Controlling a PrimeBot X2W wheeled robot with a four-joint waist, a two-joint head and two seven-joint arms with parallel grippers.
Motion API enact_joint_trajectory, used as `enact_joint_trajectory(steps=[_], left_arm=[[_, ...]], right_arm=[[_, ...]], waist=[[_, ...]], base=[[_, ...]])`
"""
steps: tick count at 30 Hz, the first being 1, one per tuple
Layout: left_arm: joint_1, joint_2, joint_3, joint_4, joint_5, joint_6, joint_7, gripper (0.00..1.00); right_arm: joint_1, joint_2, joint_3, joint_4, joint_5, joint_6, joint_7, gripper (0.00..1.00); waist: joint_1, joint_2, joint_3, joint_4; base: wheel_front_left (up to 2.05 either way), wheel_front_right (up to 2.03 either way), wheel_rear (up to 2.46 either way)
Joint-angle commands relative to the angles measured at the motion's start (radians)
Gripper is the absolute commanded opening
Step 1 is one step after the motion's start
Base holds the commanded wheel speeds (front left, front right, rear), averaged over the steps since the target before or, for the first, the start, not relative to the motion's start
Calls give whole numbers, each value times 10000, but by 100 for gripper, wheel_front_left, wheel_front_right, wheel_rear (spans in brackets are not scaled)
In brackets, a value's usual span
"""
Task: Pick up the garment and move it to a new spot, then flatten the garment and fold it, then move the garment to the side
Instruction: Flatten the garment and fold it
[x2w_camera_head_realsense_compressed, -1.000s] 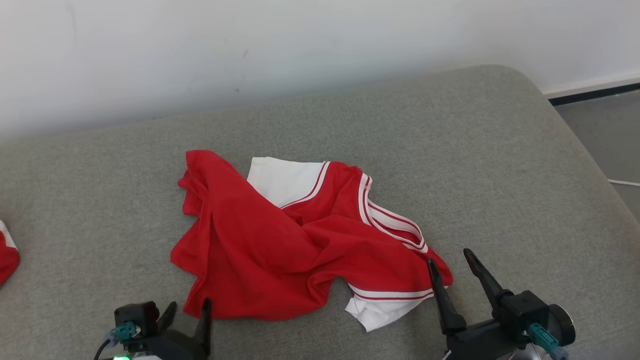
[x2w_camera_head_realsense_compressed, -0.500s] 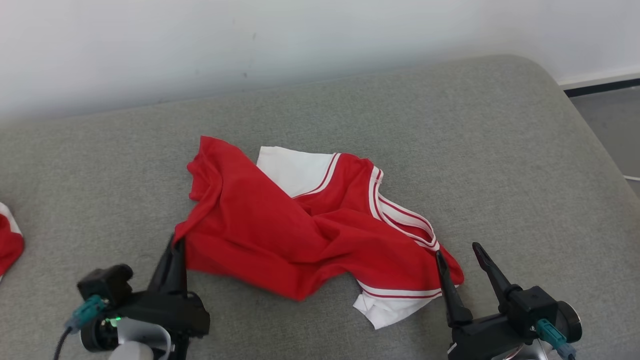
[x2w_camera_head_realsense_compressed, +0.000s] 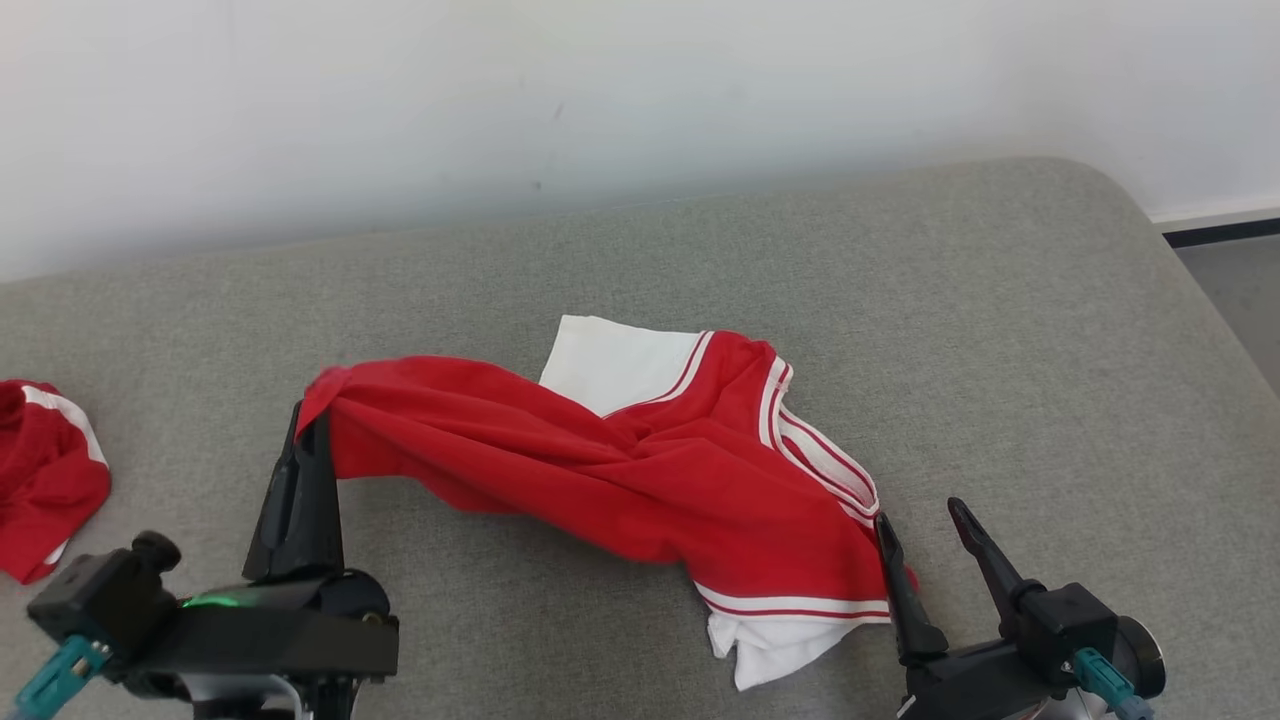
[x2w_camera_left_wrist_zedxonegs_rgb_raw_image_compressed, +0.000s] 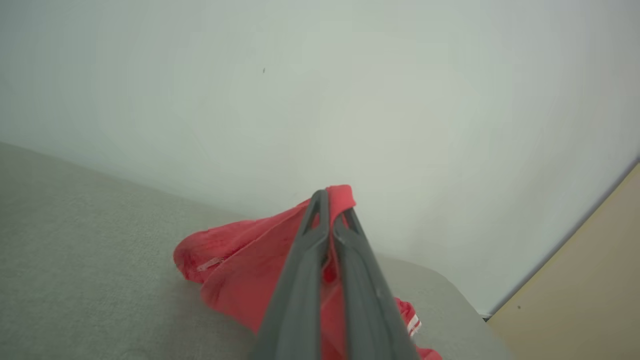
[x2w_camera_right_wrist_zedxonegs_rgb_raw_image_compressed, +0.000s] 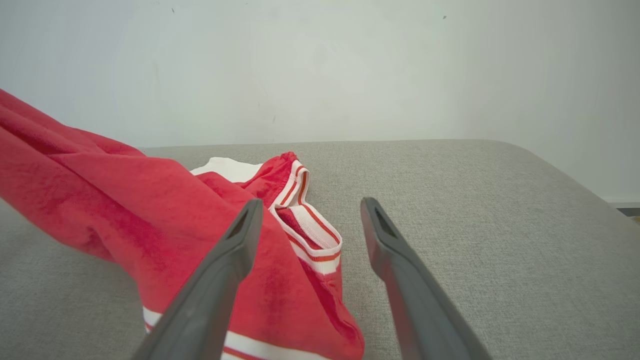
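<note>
A red garment with white sleeves and striped trim lies crumpled on the grey cushion. My left gripper is shut on its left red edge and holds that corner lifted off the cushion, the cloth stretched toward the rest. The left wrist view shows the closed fingers pinching red garment fabric. At the garment's lower right edge my right gripper stands open, its left finger over the red hem. In the right wrist view the right gripper is spread wide above the striped garment collar.
Another red and white cloth lies at the cushion's far left edge. A pale wall runs behind the cushion. The cushion's rounded right corner drops to a grey floor.
My left gripper closed on the garment's left edge, then rose and moved left, pulling the cloth out and up. The right gripper stayed open. The head camera shifted.
</note>
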Motion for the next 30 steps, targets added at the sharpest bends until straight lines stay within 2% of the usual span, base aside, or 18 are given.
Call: enact_joint_trajectory(steps=[1,7,12,18,22,26,28,29,30], left_arm=[[112,-7,15,-116,-104,12,11,0],[840,78,-16,-1805,-150,483,683,0],[893,303,-104,-1552,-201,676,1509,0],[-473,939,-217,1514,216,540,1952,0],[-1670,1258,34,3688,525,578,1393,0],[-2575,1518,149,5327,776,707,921,0],[-2923,1609,147,6054,816,613,803,0],[-3052,1603,151,6327,790,595,707,41],[-3165,1612,130,6573,822,562,634,100]], right_arm=[[107,16,-12,-25,-31,-22,-38,100],[138,8,-62,-128,-59,-22,12,100],[34,14,3,-163,-76,-22,14,100],[-164,-26,188,-157,-64,-22,32,100],[-327,-81,349,-196,-55,-22,58,100],[-457,-171,450,-220,37,-22,50,100],[-468,-190,481,-207,64,-22,56,100],[-471,-194,481,-202,70,-22,44,100],[-464,-196,472,-196,65,-22,39,100]], waist=[[-1,-1,-13,18],[-1,-1,23,-23],[-1,-1,198,-195],[-1,-1,495,-446],[-1,-1,681,-706],[-1,-1,850,-870],[-1,-1,907,-919],[-1,-1,927,-935],[-1,-1,938,-940]], base=[[0,0,0],[0,0,0],[0,0,0],[0,0,0],[0,0,0],[0,0,0],[0,0,0],[0,0,0],[0,0,0]])
